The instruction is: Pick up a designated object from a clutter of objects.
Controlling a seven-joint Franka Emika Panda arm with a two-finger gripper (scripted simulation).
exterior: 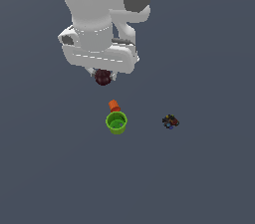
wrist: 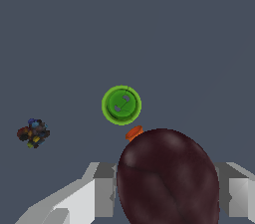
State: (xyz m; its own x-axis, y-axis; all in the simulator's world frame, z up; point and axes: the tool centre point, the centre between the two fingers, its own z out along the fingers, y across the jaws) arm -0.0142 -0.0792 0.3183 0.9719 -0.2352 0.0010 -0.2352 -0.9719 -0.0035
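Maroon ball (exterior: 103, 77) sits clamped in the gripper (exterior: 103, 76), just under the white arm (exterior: 102, 14). In wrist view the ball (wrist: 167, 178) fills the near part of the shot, w/ one grey finger (wrist: 103, 195) on each side pressed against it, so fingers are closed on the ball. Surface looks bumpy, dark, a bit glossy.

Rest of the clutter lies on the grey bench (exterior: 209, 178). Green cup (exterior: 116, 122) stands upright, mouth open to the camera; orange cylinder (exterior: 114, 105) is tipped over, touching or just beside the cup rim on the arm's side. Dark multicoloured lump (exterior: 170, 121) lies well apart from the cup, toward exterior view's right. Wrist view shows the same three: cup (wrist: 121, 104), cylinder (wrist: 134, 133) partly hidden behind the ball, lump (wrist: 33, 133) off alone.
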